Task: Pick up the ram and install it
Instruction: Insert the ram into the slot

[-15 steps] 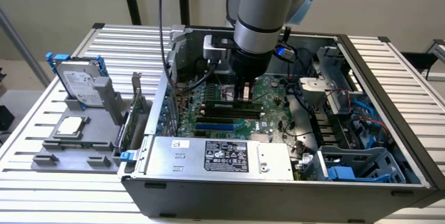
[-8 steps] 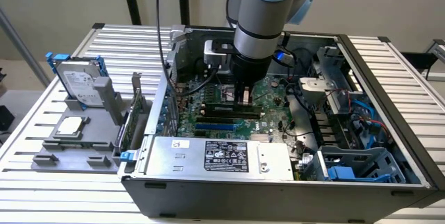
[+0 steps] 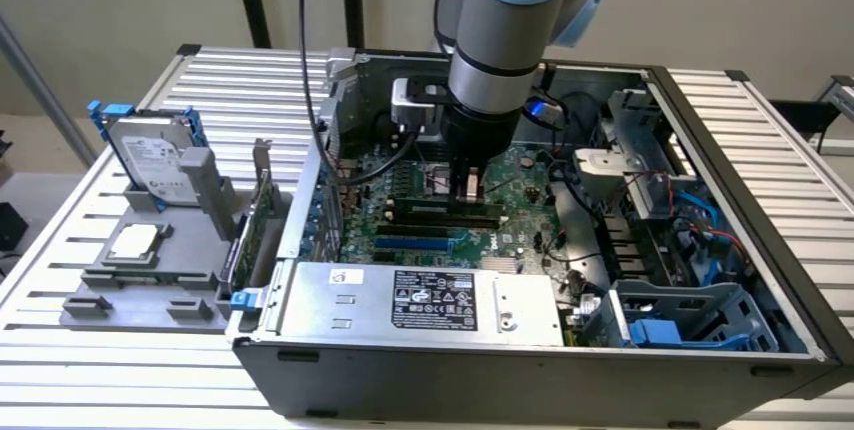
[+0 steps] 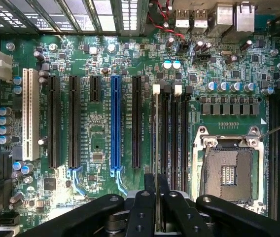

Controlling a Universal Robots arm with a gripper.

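Note:
The ram (image 4: 156, 148) shows edge-on in the wrist view as a thin upright strip running out from between the black fingers (image 4: 142, 212). My gripper (image 4: 156, 200) is shut on it. The strip lies along the first of the black memory slots (image 4: 172, 138), the one with a white latch (image 4: 156, 89). Whether it touches the slot I cannot tell. In the exterior view my gripper (image 3: 467, 195) reaches straight down into the open computer case (image 3: 747, 200), just above the motherboard (image 3: 400, 240) and its black slots (image 3: 434, 215).
An open processor socket (image 4: 228, 168) lies beside the memory slots, with a blue slot (image 4: 115, 123) and black expansion slots on the other side. A power supply (image 3: 427, 300) fills the case's front. Outside, a grey holder (image 3: 147, 280) carries a hard drive (image 3: 150, 160), a silver chip (image 3: 134, 242) and an expansion card (image 3: 260, 210).

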